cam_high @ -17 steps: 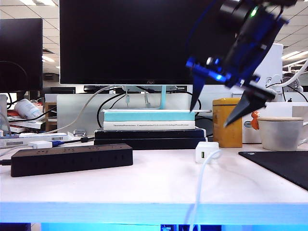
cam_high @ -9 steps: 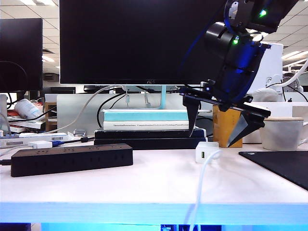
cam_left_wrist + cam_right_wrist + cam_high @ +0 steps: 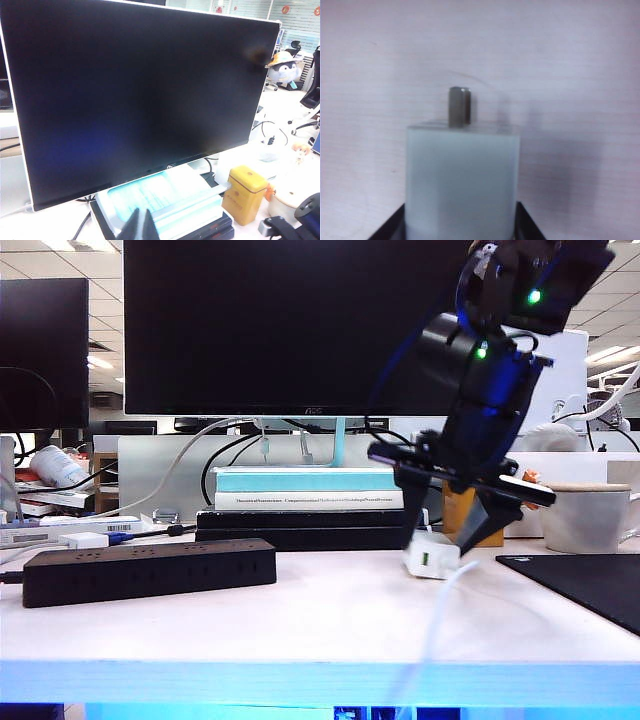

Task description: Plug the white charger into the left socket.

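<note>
**Right gripper grabs the charger**

The right gripper (image 3: 447, 537) is right of centre, its jaws hugging the charger (image 3: 432, 557) on the tabletop (image 3: 330, 620). The left gripper (image 3: 141, 226) is pinched shut, high up. The strip (image 3: 148, 570) lies at left.

No legible text (book spine (image 3: 310, 500) print blurred)
</note>
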`<state>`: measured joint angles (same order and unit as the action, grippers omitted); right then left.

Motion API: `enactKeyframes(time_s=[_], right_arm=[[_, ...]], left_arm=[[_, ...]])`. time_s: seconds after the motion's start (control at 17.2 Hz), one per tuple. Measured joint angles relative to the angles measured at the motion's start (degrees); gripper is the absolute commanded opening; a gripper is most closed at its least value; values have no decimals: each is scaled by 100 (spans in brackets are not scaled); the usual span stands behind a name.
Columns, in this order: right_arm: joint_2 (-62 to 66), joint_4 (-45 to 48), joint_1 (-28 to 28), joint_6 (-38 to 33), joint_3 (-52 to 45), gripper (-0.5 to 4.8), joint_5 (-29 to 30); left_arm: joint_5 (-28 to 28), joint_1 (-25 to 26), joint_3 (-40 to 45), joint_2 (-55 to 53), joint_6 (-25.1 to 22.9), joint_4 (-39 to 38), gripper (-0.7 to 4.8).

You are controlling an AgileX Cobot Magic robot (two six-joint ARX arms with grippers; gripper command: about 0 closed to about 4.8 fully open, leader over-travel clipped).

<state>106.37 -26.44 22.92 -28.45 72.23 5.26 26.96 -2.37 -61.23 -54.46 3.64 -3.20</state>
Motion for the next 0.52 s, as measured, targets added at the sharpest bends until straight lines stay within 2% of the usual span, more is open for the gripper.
enactKeyframes(time_s=[0.12, 0.23, 0.35, 0.41, 0.52], right_arm=[[15, 15, -4, -2, -2, 224, 234], [55, 33, -13, -4, 44, 224, 857], [72, -50, -17, -55, 566, 224, 1974], [55, 26, -17, -269, 872, 224, 2597], [50, 4, -15, -758, 1303, 224, 3272]], left_arm=[[0, 0, 0, 0, 0, -7, -5], [2, 0, -2, 0, 0, -31, -5], [94, 0, 0, 0, -179, -61, -5], [514, 0, 0, 0, -553, -116, -5], [822, -72, 0, 0, -1235, -179, -4]])
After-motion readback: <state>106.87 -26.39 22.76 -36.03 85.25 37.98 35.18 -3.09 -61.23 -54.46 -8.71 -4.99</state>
